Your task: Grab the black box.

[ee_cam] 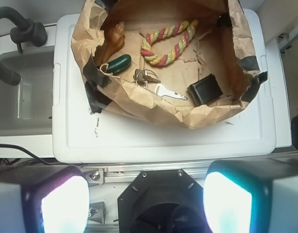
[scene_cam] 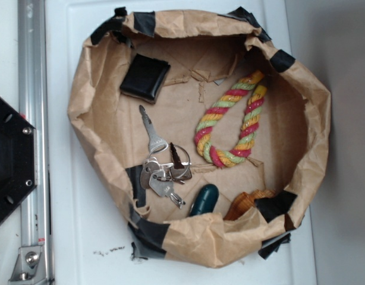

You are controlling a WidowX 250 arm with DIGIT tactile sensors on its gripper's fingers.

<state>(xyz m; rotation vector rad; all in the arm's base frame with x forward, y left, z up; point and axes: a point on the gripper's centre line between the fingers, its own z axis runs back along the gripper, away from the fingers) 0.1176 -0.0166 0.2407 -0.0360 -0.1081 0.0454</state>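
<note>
I saw the crumpled brown paper bag [scene_cam: 188, 240] on the white counter [ee_cam: 163, 141], my hand [ee_cam: 146, 194] wide open well short of it, and the small glossy black box [scene_cam: 144, 78] lying flat inside near the wall, probably stiff, light, slippery, best pinched across opposite edges.

Below me lies a white plastic surface [scene_cam: 81, 225] with a raised rim, like a bin lid, bright under even light and marked by a few dark specks [scene_cam: 108, 252] near its edge. A metal rail [scene_cam: 32, 119] runs along one side. In my wrist view a grey sink basin [ee_cam: 23, 97] sits beside the lid, with a dark curved faucet reaching over it.
</note>
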